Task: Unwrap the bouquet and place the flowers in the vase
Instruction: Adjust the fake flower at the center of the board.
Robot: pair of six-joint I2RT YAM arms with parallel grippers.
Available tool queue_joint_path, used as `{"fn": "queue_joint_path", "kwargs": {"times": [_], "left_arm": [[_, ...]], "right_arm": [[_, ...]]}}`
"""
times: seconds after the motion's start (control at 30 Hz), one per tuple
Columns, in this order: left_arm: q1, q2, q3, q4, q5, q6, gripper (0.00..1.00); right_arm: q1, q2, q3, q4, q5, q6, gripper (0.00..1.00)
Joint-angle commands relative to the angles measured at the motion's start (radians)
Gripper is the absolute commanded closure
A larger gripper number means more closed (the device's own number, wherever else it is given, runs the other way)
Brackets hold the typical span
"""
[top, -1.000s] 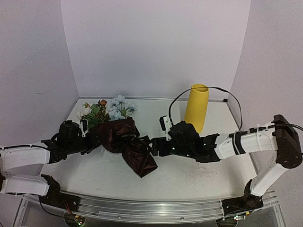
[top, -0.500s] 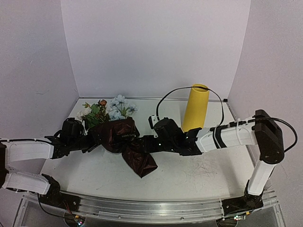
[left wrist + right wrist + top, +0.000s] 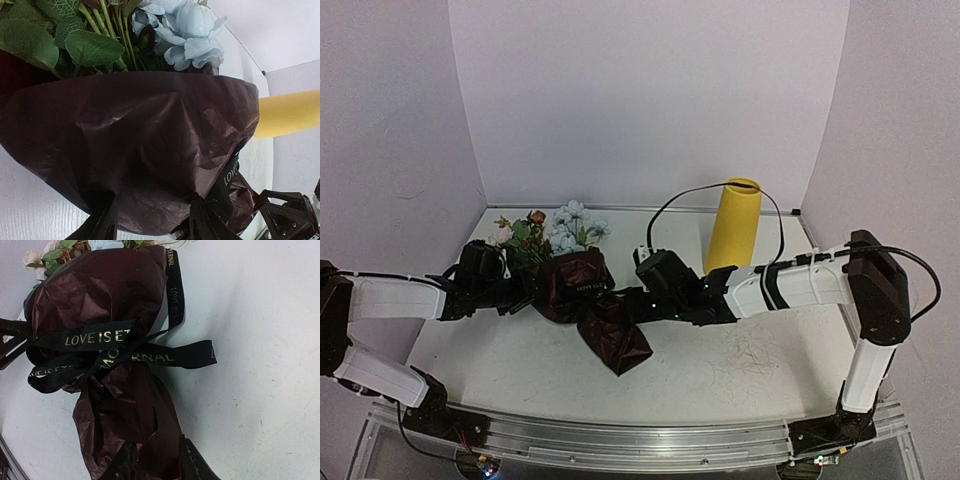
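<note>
My right wrist view shows the black ribbon's (image 3: 95,338) lettering, while overhead shows the vase (image 3: 733,238) standing far, right of centre. The bouquet (image 3: 578,290) lies centre-left, the left gripper (image 3: 152,221) clamping its wrapper. The right gripper (image 3: 157,460) straddles the tail, though I cannot tell if it grips.

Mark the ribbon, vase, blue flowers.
ribbon (image 3: 95,338): right wrist view, lettered band.
vase (image 3: 734,238): top external view, mid wall.
blue flowers (image 3: 192,27): left wrist view, petals.
</note>
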Motion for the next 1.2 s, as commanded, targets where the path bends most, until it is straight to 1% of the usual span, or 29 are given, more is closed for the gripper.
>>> {"fn": "queue_joint_path", "kwargs": {"times": [0.0,0.1,0.17,0.33,0.47,0.67,0.8,0.9,0.93,1.0,1.03,1.13,1.17], "left_arm": [[0.007,0.011,0.063,0.033,0.025,0.038,0.51],[0.007,0.029,0.079,0.033,0.031,0.044,0.51],[0.007,0.046,0.085,0.033,0.041,0.046,0.51],[0.005,0.075,0.101,0.036,0.097,0.073,0.5],[0.005,0.116,0.122,0.037,0.168,0.105,0.51],[-0.006,0.17,0.142,0.045,0.219,0.138,0.51],[-0.013,0.208,0.136,0.135,0.31,0.116,0.51],[-0.033,0.23,0.148,0.16,0.321,0.117,0.51],[-0.04,0.233,0.154,0.161,0.319,0.122,0.51],[-0.047,0.216,0.156,0.163,0.319,0.137,0.5],[-0.047,0.199,0.151,0.162,0.316,0.145,0.5],[-0.047,0.129,0.12,0.161,0.3,0.168,0.48],[-0.047,0.105,0.107,0.16,0.3,0.169,0.48]], "right_arm": [[-0.001,0.007,0.032,-0.039,-0.007,-0.018,0.81],[-0.002,-0.012,0.014,-0.042,-0.011,-0.018,0.94],[-0.002,-0.034,-0.008,-0.043,-0.01,-0.017,1.0],[-0.001,-0.115,-0.089,-0.044,-0.019,-0.011,1.0],[0.0,-0.163,-0.148,-0.045,-0.064,-0.029,1.0],[0.01,-0.24,-0.242,-0.042,-0.116,-0.032,1.0],[0.031,-0.284,-0.284,-0.041,-0.117,-0.007,0.99],[0.036,-0.313,-0.319,-0.033,-0.123,0.025,0.96],[0.037,-0.319,-0.331,-0.029,-0.126,0.037,0.9],[0.037,-0.331,-0.346,-0.023,-0.123,0.047,0.73],[0.037,-0.338,-0.348,-0.022,-0.117,0.047,0.68],[0.036,-0.358,-0.327,-0.023,-0.086,0.03,0.54],[0.036,-0.357,-0.306,-0.029,-0.08,0.018,0.52]]}}
